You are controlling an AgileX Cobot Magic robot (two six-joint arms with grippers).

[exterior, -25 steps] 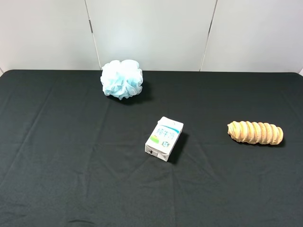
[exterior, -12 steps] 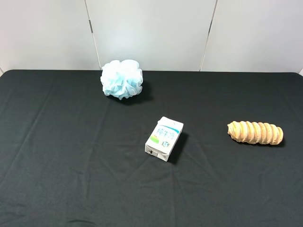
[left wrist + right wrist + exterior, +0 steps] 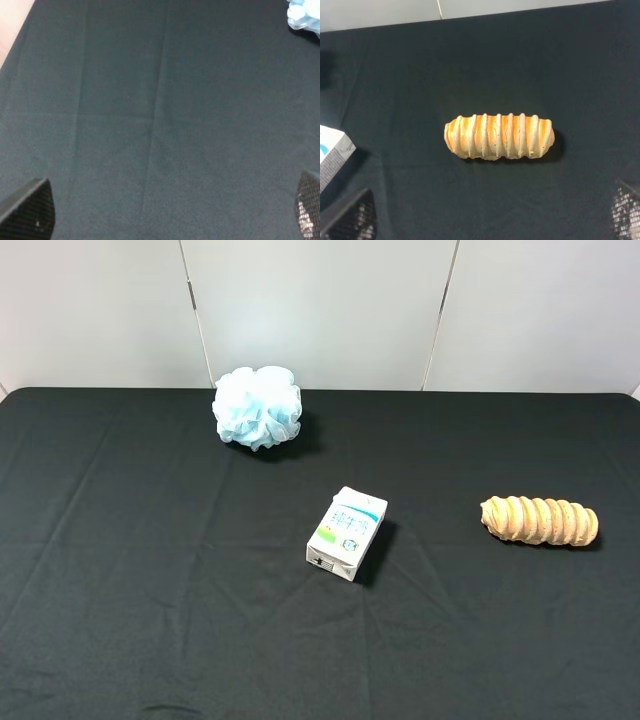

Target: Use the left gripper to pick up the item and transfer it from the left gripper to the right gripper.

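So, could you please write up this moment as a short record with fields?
surface: black cloth-covered table
item: ridged bread loaf, lying flat at the right side, untouched
centre: white milk carton, lying flat
rear: pale blue bath puff, near the wall
left gripper: open, over bare cloth, holding nothing
right gripper: open, empty, loaf in its view
stage: pick-up not yet begun

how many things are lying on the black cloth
3: a blue puff at the back left, a carton mid-table, the ridged loaf on the right. None looks hidden.
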